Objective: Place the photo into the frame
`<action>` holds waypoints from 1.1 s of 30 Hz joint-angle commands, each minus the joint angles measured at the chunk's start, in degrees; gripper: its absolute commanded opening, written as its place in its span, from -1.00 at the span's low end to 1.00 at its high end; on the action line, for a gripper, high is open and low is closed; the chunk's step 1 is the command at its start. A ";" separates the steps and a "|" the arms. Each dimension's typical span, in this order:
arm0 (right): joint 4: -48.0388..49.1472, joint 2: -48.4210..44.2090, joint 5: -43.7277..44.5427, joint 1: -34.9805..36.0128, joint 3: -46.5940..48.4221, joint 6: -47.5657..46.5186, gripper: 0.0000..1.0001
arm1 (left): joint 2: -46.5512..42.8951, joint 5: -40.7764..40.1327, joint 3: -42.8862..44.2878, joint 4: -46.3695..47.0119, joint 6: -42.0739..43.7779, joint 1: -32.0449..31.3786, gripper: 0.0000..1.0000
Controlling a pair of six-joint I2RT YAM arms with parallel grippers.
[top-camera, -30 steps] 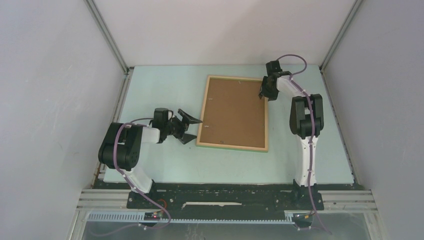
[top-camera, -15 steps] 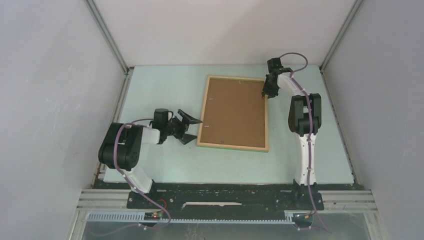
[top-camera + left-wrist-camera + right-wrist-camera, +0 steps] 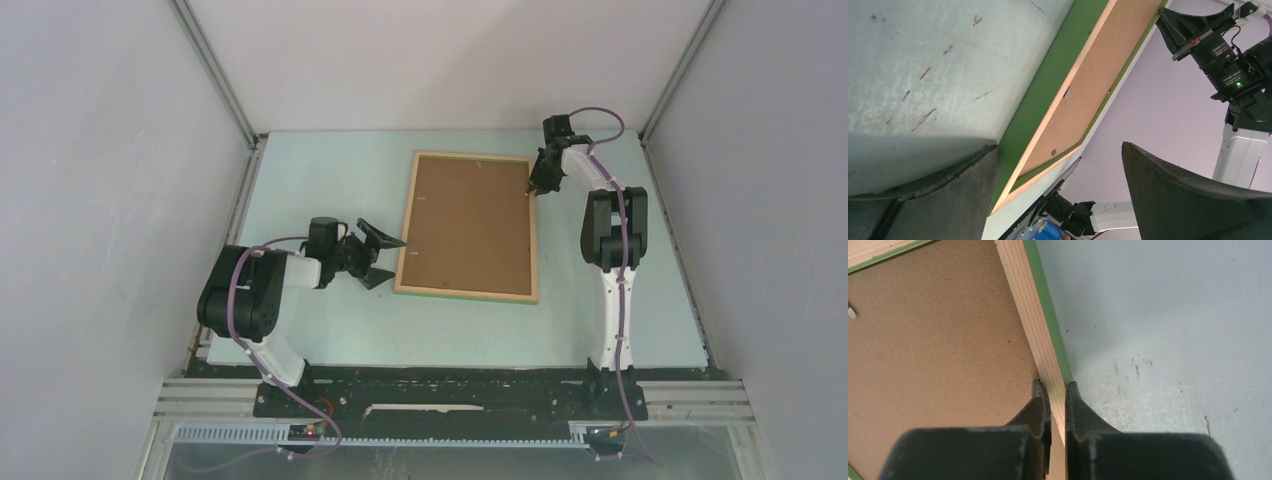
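Note:
The frame (image 3: 465,292) lies flat mid-table with its light wood face up and a green edge showing. Inside it sits the photo (image 3: 468,222), only its plain brown board back visible. My right gripper (image 3: 533,188) is at the frame's right rail near the far corner. In the right wrist view the right gripper (image 3: 1053,387) is shut on that wooden rail (image 3: 1023,305), one finger on the photo (image 3: 938,340) side, one outside. My left gripper (image 3: 378,255) stands open at the frame's left edge near its front corner, holding nothing. The left wrist view shows the frame (image 3: 1048,95) and board (image 3: 1098,75).
The pale green table (image 3: 330,180) is enclosed by grey walls with metal rails at the left (image 3: 215,90) and right (image 3: 680,70). The right arm's white link (image 3: 1243,150) shows in the left wrist view beyond the frame.
My right gripper has closed from partly open onto the frame's right rail and shifted slightly toward the far right. The left arm has not moved.

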 commanded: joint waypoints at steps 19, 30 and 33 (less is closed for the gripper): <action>-1.38 2.54 -5.22 -1.52 1.32 4.70 -0.15 | -1.08 0.98 -1.48 0.20 -0.59 -1.78 1.00; 2.87 -0.41 -10.20 -3.61 -4.60 7.88 0.05 | -0.99 1.06 -1.57 0.51 -0.72 -1.95 1.00; 2.41 -0.30 -8.47 -3.22 -4.67 7.84 -0.08 | -1.07 1.06 -1.65 0.59 -0.76 -2.04 1.00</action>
